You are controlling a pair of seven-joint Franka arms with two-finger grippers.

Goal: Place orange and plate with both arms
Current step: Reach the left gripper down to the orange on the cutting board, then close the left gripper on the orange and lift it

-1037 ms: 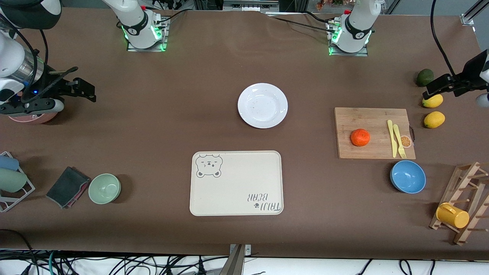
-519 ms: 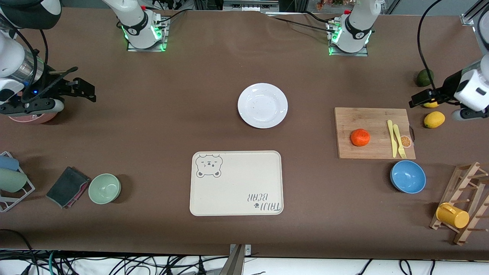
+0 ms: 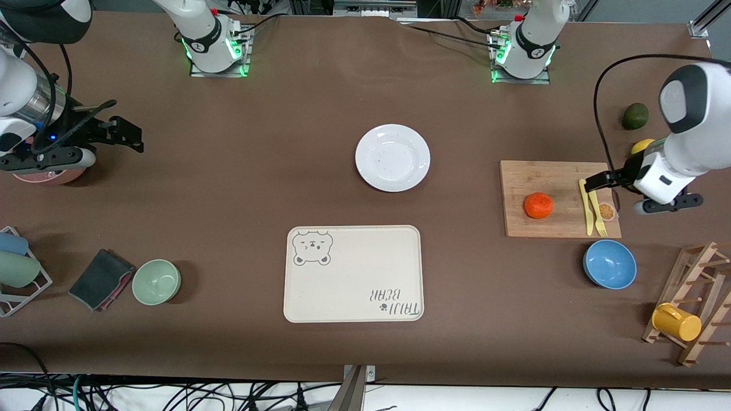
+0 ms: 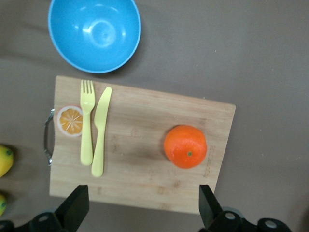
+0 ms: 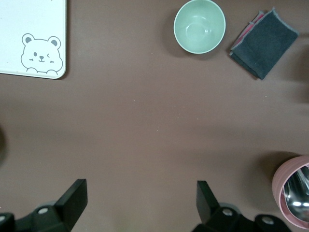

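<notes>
Reaching for the orange, one only, lying on the board toward the end away from the left arm. Left gripper over the board's edge, fingers spread, nothing held; next, likely centring over the fruit and lowering. Right gripper waiting over bare table, fingers spread, empty. One plate mid-table, untouched, farther from the camera than the single tray. Two bowls, blue and green.

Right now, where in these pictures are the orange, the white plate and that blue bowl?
orange [image 3: 538, 205], front view, middle of the fruit's top.
plate [image 3: 368, 142], front view, on its wide rim.
blue bowl [image 4: 94, 33], left wrist view, on the inside wall near the bottom.
</notes>
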